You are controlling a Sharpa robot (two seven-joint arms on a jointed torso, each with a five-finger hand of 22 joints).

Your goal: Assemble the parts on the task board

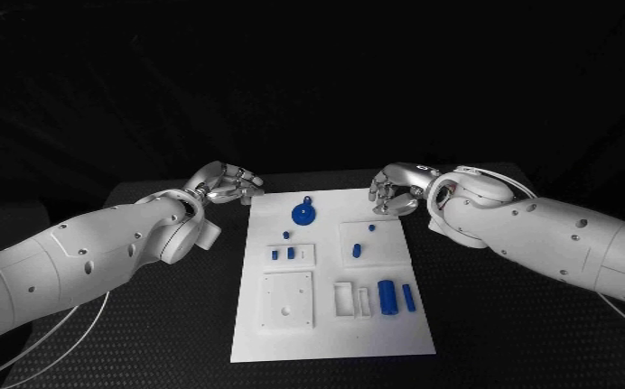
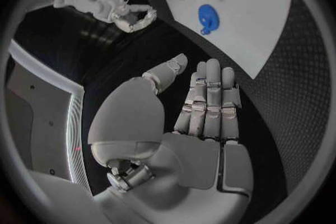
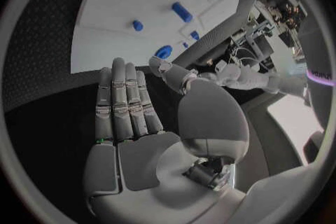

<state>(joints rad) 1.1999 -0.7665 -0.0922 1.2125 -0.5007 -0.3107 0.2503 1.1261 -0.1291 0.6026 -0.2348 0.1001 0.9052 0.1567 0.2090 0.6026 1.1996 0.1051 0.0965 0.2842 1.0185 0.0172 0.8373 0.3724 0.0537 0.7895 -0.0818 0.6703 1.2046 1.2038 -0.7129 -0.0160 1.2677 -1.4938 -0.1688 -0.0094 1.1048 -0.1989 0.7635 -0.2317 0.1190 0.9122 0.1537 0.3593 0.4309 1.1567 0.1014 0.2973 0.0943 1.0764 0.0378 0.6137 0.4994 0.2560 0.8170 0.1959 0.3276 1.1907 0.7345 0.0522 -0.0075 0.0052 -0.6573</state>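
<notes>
I am hovering my left hand [image 1: 224, 183] and right hand [image 1: 398, 190], both released with nothing in them, at the far corners of the board [image 1: 332, 339]. The blue parts [image 1: 387, 295] are lying scattered on it, apparently unassembled; nearly all seems left.

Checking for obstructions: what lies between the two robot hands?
Head view: the task board's far edge and the round blue part near it, between left robot hand and right robot hand.
</notes>
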